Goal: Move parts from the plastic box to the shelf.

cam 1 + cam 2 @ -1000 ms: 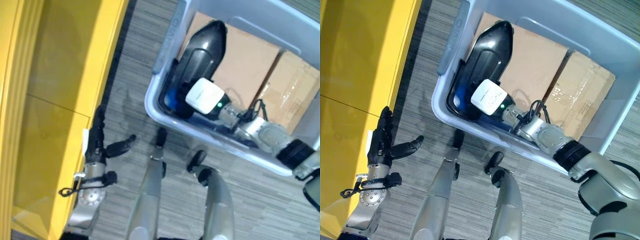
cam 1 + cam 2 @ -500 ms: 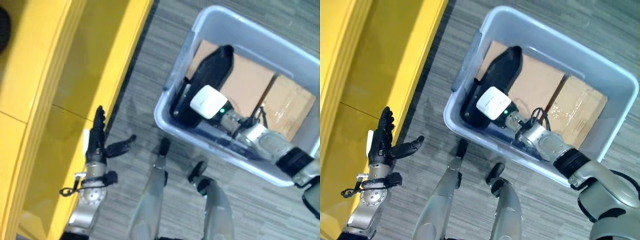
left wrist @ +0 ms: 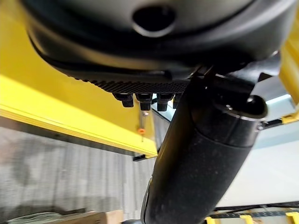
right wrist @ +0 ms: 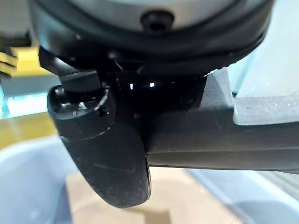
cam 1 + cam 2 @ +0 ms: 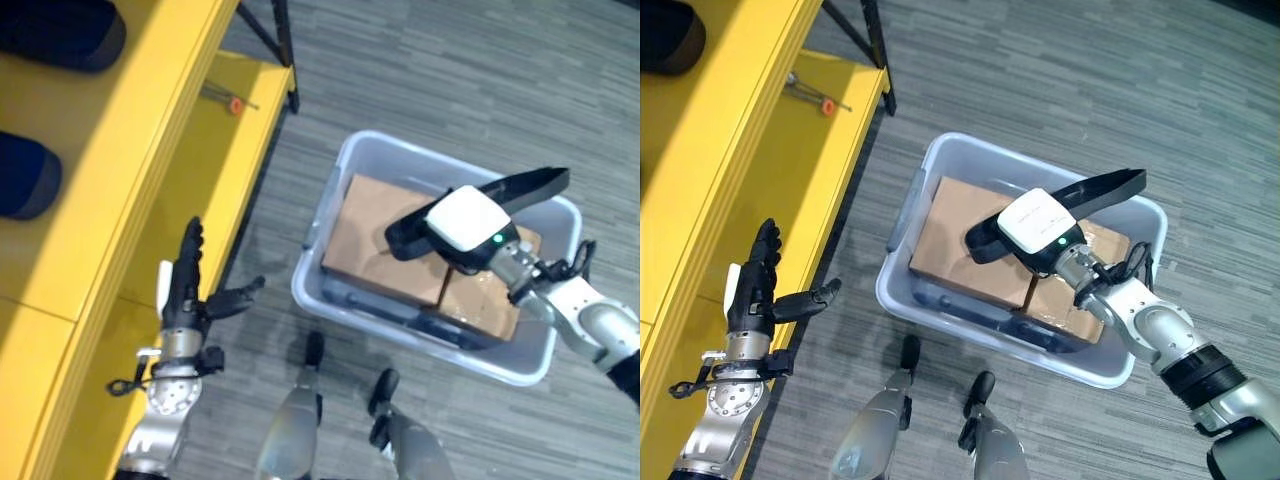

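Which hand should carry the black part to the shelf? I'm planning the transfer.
Right: the right hand already grips the black part above the plastic box. The left hand hangs open beside the yellow shelf.

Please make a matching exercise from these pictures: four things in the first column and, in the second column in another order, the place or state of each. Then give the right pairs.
Things
1. black part
2. cardboard boxes
3. left hand
4. small tool with an orange piece

Places or states
A. lying inside the plastic box
B. lying on the lower yellow shelf board
C. held by the right hand above the plastic box
D. open and holding nothing, beside the yellow shelf

Right pairs: 1-C, 2-A, 3-D, 4-B
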Tool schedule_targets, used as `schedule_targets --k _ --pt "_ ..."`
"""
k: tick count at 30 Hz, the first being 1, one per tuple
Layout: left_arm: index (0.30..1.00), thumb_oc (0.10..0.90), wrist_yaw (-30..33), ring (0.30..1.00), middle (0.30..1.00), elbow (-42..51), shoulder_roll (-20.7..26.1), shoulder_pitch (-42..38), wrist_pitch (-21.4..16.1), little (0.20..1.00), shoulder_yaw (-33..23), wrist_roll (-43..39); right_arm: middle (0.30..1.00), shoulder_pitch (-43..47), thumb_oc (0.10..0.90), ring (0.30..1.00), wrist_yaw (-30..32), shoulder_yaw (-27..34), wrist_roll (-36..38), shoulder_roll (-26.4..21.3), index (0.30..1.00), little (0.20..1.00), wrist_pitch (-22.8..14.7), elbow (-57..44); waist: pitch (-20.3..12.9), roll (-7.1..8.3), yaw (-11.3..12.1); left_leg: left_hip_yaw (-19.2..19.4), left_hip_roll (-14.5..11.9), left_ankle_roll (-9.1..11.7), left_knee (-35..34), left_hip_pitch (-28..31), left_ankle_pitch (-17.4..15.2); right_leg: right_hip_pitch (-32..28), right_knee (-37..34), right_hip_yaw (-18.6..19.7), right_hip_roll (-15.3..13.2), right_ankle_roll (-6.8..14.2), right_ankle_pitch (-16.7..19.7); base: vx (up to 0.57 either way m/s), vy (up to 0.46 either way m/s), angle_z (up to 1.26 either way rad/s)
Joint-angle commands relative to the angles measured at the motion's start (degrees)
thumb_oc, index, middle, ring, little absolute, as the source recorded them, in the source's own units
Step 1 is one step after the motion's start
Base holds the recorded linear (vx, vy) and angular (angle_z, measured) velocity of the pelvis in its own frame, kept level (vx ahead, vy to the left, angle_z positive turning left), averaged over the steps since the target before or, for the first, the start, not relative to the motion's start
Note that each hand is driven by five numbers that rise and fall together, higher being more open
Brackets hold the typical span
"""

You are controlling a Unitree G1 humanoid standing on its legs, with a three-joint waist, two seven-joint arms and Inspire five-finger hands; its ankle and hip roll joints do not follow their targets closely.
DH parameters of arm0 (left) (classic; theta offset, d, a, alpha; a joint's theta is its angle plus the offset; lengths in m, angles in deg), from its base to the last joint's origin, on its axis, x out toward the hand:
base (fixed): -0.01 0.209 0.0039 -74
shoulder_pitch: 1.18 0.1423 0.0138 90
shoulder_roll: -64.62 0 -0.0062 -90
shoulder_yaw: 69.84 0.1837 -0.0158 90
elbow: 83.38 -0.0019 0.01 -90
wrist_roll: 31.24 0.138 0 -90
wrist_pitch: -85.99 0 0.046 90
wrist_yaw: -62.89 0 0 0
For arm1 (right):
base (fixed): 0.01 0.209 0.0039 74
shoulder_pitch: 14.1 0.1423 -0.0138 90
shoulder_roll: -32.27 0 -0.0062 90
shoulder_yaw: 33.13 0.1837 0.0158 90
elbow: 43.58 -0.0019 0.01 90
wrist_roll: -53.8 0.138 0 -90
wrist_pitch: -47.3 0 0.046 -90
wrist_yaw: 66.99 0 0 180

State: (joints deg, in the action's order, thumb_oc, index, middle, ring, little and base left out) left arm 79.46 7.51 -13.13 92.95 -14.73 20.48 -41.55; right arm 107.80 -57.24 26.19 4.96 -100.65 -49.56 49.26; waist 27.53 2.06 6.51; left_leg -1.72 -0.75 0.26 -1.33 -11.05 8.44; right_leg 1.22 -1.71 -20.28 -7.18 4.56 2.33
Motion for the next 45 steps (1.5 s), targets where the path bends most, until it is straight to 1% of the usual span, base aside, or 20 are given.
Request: schedule_targets --k 1,2,3,4,6,8,9,15,16,17,19,21,22,24,27,29,33,38,45 --pt "1.0 0.9 -1.15 1.0 1.0 2.37 2.24 1.2 -3.61 1.0 -0.52 3.31 0.3 2.37 0.4 0.3 2.34 1.89 4.53 -0.48 0.3 0.3 -0.89 -1.51 -12.35 4.43 -0.73 2.76 -1.12 1.66 -3.67 3.49 -2.89 1.96 0.29 3.96 -2.96 4.56 4.2 0.02 0.026 -0.1" --pt "1.0 0.9 -1.6 1.0 1.0 2.11 2.18 1.61 -3.58 1.0 -0.35 3.65 0.3 1.08 0.4 0.3 1.85 3.07 5.23 -0.8 0.3 0.3 -1.3 -2.66 -13.53 4.53 -1.05 3.05 -1.16 1.81 -3.67 3.67 -3.07 1.21 -1.13 4.01 -2.84 4.68 4.83 0.02 0.045 -0.08" --pt "1.0 0.9 -2.1 1.0 1.0 1.99 2.28 1.91 -3.41 1.0 -0.18 4.7 0.3 0.22 0.4 0.3 1.8 4.51 7.13 -0.94 0.3 0.3 -2.09 -3.98 -15.34 4.6 -1.99 3.64 -1.42 1.95 -3.67 4.11 -3.38 0.48 -2.78 4.57 -2.7 5.03 5.63 0.02 0.034 -0.03" --pt "1.0 0.9 -2.11 1.0 1.0 2.01 2.31 1.98 -3.42 1.0 -0.11 4.75 0.3 -0.15 0.4 0.3 1.65 4.81 7.22 -1.02 0.3 0.3 -2.08 -4.26 -15.46 4.64 -1.85 3.72 -1.43 1.96 -3.67 4.11 -3.43 0.38 -3.11 4.61 -2.66 5.04 5.82 -0.01 0.045 0.02" --pt "1.0 0.9 -2.63 1.0 1.0 2.29 2.45 1.87 -3.34 1.0 0.5 5.21 0.3 -0.36 0.4 0.3 1.28 5.62 9.31 -1.07 0.3 0.3 -2.55 -4.71 -17.21 4.65 -2.56 4.44 -1.83 2.13 -3.67 4.6 -3.63 0.67 -3.29 6.23 -2.34 5.17 5.99 -0.01 0.033 -0.15" --pt "1.0 0.9 -3.84 1.0 1.0 2.36 2.65 0.83 -3.37 1.0 2.26 5.44 0.3 0.67 0.4 0.3 0.8 5.63 12.5 0.5 0.3 0.3 -2.89 -4.5 -20.04 4.56 -3.66 5.82 -2.97 2.32 -3.67 6.54 -4.27 0.26 -3.29 8.9 -1.65 5.13 5.79 0.04 0.025 -0.44" --pt "1.0 0.9 -3.84 1.0 1.0 2.31 2.64 0.78 -3.39 1.0 2.22 5.44 0.3 0.78 0.4 0.3 0.75 5.58 12.55 0.49 0.3 0.3 -2.86 -4.51 -19.97 4.6 -3.54 6.01 -2.96 2.29 -3.67 6.47 -4.03 0.43 -3.29 9.08 -1.67 5.07 6.02 0.04 0.01 -0.49" --pt "1.0 0.9 -3.82 1.0 1.0 2.4 2.69 -1.61 -3.54 1.0 5.18 6.95 0.3 6.74 0.4 0.3 1.04 2.44 15.99 4.09 0.3 0.3 -3.41 -3.71 -22.79 4.39 -4.79 10.0 -4.4 2.33 -3.67 9.96 -5.22 0.17 -3.29 13.51 -0.76 5.17 6.2 0.03 0.002 -0.5" --pt "1.0 0.9 -3.81 1.0 1.0 2.39 2.68 -1.62 -3.55 1.0 5.17 6.95 0.3 6.77 0.4 0.3 1.04 2.42 16.0 4.09 0.3 0.3 -3.41 -3.7 -22.75 4.38 -4.72 10.08 -4.41 2.34 -3.67 10.01 -5.24 0.16 -3.29 13.59 -0.75 5.17 6.21 0.02 -0.003 -0.49" --pt "1.0 0.9 -3.59 1.0 1.0 2.19 2.65 -2.13 -3.4 1.0 5.84 8.05 0.3 7.02 0.4 0.3 1.06 2.34 17.18 5.21 0.3 0.3 -3.68 -3.59 -23.44 4.16 -5.38 10.91 -4.72 2.31 -3.67 10.79 -5.43 0.07 -3.29 14.51 -0.58 5.24 6.24 0.02 -0.008 -0.52" --pt "1.0 0.9 -3.21 1.0 1.0 2.12 3.56 -3.12 -3.23 1.0 7.03 10.79 0.3 7.93 0.4 0.3 0.83 1.55 18.21 6.35 0.3 0.3 -3.78 -3.51 -23.98 3.99 -5.82 11.84 -5.12 2.31 -3.67 11.81 -5.75 -0.26 -3.29 15.56 -0.32 5.23 6.22 0.03 -0.009 -0.39" --pt "1.0 0.9 -3.07 1.0 1.0 1.85 3.45 -3.79 -3.23 1.0 7.74 11.32 0.3 8.27 0.4 0.3 0.96 1.25 18.84 7.04 0.3 0.3 -3.93 -3.48 -24.27 3.84 -6.36 12.52 -5.34 2.35 -3.67 12.62 -5.92 -0.58 -3.29 16.27 -0.18 5.21 6.21 0.02 -0.003 -0.25" --pt "1.0 0.9 -3.03 1.0 1.0 1.77 3.42 -3.85 -3.27 1.0 7.77 11.35 0.3 8.3 0.4 0.3 0.94 1.24 18.86 7.03 0.3 0.3 -3.92 -3.48 -24.18 3.83 -6.24 12.66 -5.36 2.36 -3.67 12.76 -5.96 -0.65 -3.29 16.4 -0.15 5.2 6.21 0.01 -0.002 -0.27" --pt "1.0 0.9 -2.29 1.0 1.0 0.16 3.67 -5.54 -2.63 1.0 9.07 13.64 0.3 8.88 0.4 0.3 0.98 1.09 19.55 8.05 0.3 0.3 -3.95 -3.84 -24.81 3.73 -7.06 13.26 -5.74 2.53 -3.67 13.48 -6.07 -0.92 -3.29 16.91 0.0 5.19 6.09 0.01 -0.011 -0.16" --pt "1.0 0.9 -1.82 1.0 1.0 -1.75 2.93 -6.88 -2.37 1.0 10.24 13.94 0.3 8.92 0.4 0.3 1.15 0.98 20.18 8.78 0.3 0.3 -3.98 -4.23 -25.26 3.64 -7.58 13.64 -5.9 2.52 -3.67 13.8 -6.18 -1.09 -3.29 17.35 0.12 5.11 6.0 0.01 -0.005 -0.11" --pt "1.0 0.9 -0.93 1.0 1.0 -3.88 2.71 -8.48 -1.93 1.0 11.88 15.95 0.3 9.04 0.4 0.3 1.51 1.05 21.1 9.2 0.3 0.3 -4.24 -4.72 -25.63 3.54 -8.35 14.22 -6.07 2.58 -3.67 14.35 -6.33 -1.31 -3.29 17.75 0.24 5.04 5.99 0.02 0.007 -0.09" --pt "1.0 0.9 -0.27 1.0 1.0 -5.56 2.26 -10.32 -1.72 1.0 13.08 16.18 0.3 9.48 0.4 0.3 1.86 0.91 22.22 9.52 0.3 0.3 -4.31 -5.13 -25.91 3.55 -8.97 14.74 -6.22 2.57 -3.67 15.02 -6.48 -1.51 -3.29 18.44 0.32 4.93 6.0 0.01 0.005 -0.08" --pt "1.0 0.9 0.7 1.0 1.0 -7.23 1.46 -12.45 -1.42 1.0 14.28 17.21 0.3 8.94 0.4 0.3 1.96 1.09 23.51 10.44 0.3 0.3 -4.47 -5.38 -26.11 3.58 -9.36 15.22 -6.54 2.72 -3.67 15.86 -6.63 -2.01 -3.29 18.6 0.42 4.78 5.83 0.02 0.001 -0.06" --pt "1.0 0.9 2.82 1.0 1.0 -7.04 1.15 -15.17 -1.27 1.0 15.02 18.23 0.3 9.02 0.4 0.3 2.51 0.66 24.67 11.01 0.3 0.3 -4.65 -5.32 -25.94 3.75 -9.69 15.55 -6.79 2.91 -3.67 16.37 -6.66 -2.46 -3.29 18.66 0.58 4.71 5.57 0.01 -0.001 -0.01"
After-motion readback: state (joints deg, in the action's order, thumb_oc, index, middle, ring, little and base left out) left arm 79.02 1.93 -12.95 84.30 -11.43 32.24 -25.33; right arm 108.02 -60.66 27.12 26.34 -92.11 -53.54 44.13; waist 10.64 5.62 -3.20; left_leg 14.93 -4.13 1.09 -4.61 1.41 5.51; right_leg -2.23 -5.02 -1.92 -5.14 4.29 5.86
